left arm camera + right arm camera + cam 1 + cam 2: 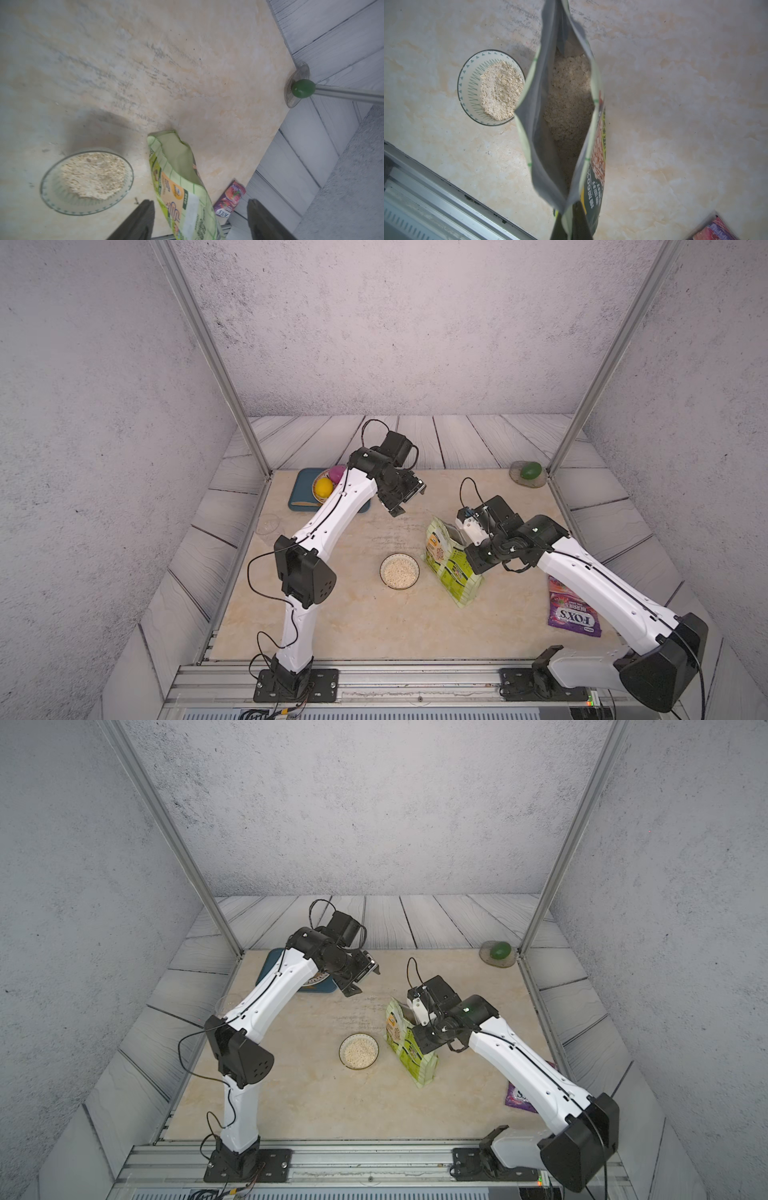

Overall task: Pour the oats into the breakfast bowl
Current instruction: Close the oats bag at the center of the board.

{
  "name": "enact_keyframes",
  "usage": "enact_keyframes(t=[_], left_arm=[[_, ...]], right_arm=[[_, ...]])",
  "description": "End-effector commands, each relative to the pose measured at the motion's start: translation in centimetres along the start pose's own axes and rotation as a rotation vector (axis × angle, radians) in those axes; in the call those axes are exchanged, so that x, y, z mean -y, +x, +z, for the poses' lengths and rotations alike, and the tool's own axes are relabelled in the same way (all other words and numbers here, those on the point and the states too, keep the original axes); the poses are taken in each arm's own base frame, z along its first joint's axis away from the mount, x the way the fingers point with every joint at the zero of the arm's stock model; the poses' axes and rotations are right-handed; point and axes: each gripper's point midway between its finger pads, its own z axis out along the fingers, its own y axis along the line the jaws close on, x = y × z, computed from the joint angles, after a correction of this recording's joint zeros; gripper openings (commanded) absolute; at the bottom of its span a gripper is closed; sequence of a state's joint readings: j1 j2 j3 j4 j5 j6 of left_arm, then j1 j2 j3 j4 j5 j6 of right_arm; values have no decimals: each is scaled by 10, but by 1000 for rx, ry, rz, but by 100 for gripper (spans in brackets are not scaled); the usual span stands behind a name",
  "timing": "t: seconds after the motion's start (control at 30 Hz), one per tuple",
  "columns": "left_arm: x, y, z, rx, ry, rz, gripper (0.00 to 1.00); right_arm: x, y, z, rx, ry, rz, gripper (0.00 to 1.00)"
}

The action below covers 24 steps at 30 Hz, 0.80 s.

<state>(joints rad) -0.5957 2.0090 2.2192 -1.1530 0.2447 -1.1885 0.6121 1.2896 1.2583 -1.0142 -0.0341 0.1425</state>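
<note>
Pinching the top edge of one lime-green stand-up pouch [448,570], the right gripper [572,224] was clamped onto it just beside the one small round white breakfast bowl with dark line pattern [470,89]. Pale beige oats [500,91] filled that bowl, and more sat inside the pouch. Beyond the bowl, the left gripper [410,499] gaped wide, empty. One purple candy bag [575,610] lay past the pouch.

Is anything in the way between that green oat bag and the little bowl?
Nothing visible. The bag stands just beside the bowl, only bare tabletop between them, and the bowl already holds oats.
</note>
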Motion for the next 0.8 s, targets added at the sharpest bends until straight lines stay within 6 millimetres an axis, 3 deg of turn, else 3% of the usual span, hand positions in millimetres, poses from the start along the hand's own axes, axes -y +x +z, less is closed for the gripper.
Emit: enact_keyframes(t=[0.0, 0.07, 0.33, 0.4, 0.5, 0.63, 0.77], left_arm=[[-24, 2, -20, 58, -49, 152, 80], [-33, 5, -24, 75, -37, 190, 82], [-65, 29, -19, 56, 26, 274, 92], [-71, 33, -17, 46, 20, 286, 93], [-74, 37, -15, 55, 39, 307, 92], [-64, 40, -12, 66, 135, 328, 90], [-62, 42, -7, 79, 149, 352, 87]], right_arm=[[-3, 1, -8, 30, -22, 32, 20], [-3, -2, -5, 31, -26, 28, 33], [0, -13, 18, -35, 4, -10, 40], [5, -17, 18, -40, 32, -15, 32], [8, -22, 11, -16, 54, -9, 0], [7, -22, -5, 50, 44, 53, 0], [9, -15, -4, 69, 44, 93, 0]])
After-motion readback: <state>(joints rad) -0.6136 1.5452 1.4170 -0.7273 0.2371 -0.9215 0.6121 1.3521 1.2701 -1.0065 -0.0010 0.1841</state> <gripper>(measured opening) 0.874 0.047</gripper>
